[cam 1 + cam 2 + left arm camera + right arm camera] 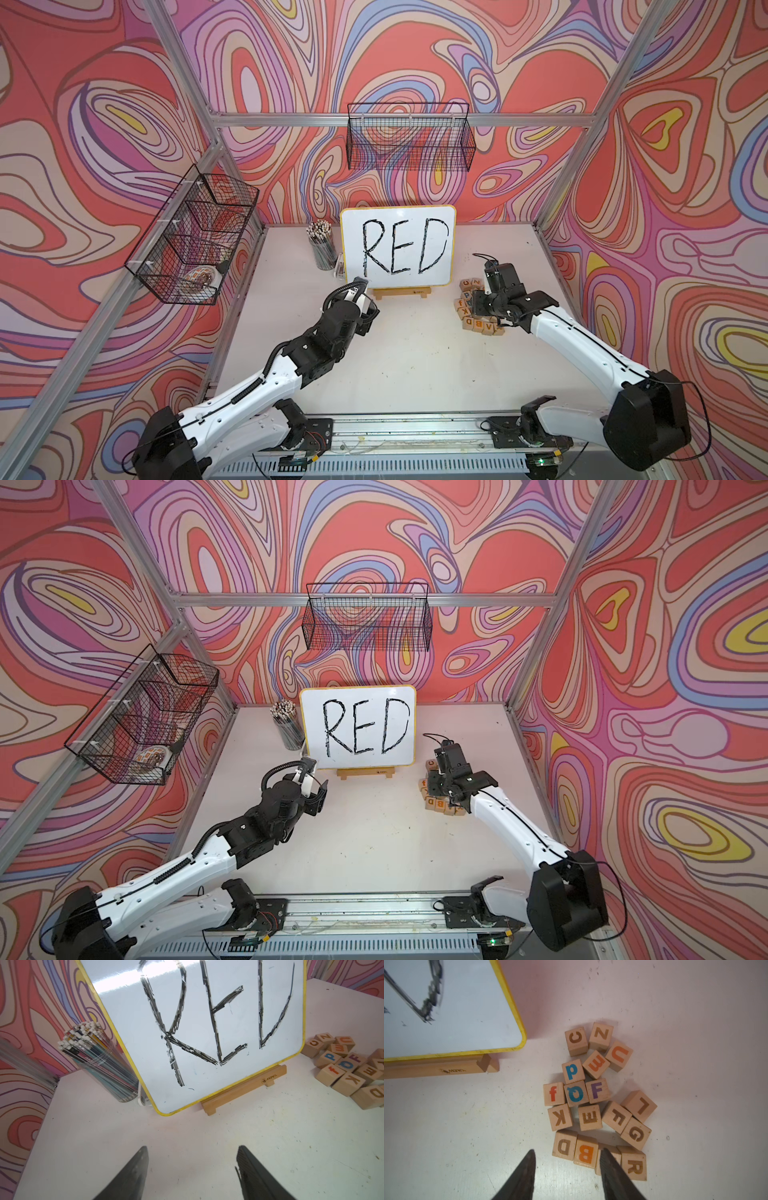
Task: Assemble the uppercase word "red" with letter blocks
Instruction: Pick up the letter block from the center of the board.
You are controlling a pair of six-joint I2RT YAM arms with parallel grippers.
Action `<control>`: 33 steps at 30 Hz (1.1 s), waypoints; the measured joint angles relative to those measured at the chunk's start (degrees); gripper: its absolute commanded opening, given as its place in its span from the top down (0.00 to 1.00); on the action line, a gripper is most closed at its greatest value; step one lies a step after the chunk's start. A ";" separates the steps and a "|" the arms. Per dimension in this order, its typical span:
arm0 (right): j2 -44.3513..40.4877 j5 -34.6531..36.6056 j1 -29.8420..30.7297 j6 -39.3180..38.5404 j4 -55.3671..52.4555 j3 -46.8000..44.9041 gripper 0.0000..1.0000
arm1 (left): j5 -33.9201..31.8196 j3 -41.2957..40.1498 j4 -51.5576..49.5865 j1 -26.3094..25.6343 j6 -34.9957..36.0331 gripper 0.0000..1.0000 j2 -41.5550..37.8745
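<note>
At centre left of both top views, the left jaws hang released and empty over the bare white table, just in front of the whiteboard's lower left corner. At centre right, the right jaws stand apart, grasping nothing, above the near edge of a pile of wooden blocks. In the right wrist view the R block ends the nearest row and the D block starts it, touching an orange B block. One jaw overlaps the block between B and R. The E block lies just behind that row. Farther back, a cup of pencils stands left of the whiteboard.
</note>
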 measured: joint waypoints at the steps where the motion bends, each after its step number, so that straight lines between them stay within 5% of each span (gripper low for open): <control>1: 0.50 0.42 0.00 0.46 -0.50 0.02 0.50 | 0.63 0.00 -0.02 -0.02 0.00 0.28 0.46; 7: 2.12 1.07 -2.54 3.19 -4.13 0.59 0.53 | 3.23 -0.02 0.07 -0.02 -0.04 0.25 0.96; 16: 0.22 -4.15 -14.03 6.29 -5.40 -2.80 0.53 | 6.27 -0.33 1.29 0.02 -0.07 0.22 1.53; 33: 3.54 -7.87 -17.49 8.09 -4.85 -6.40 0.49 | 9.05 -0.33 1.42 0.81 -0.07 0.22 3.63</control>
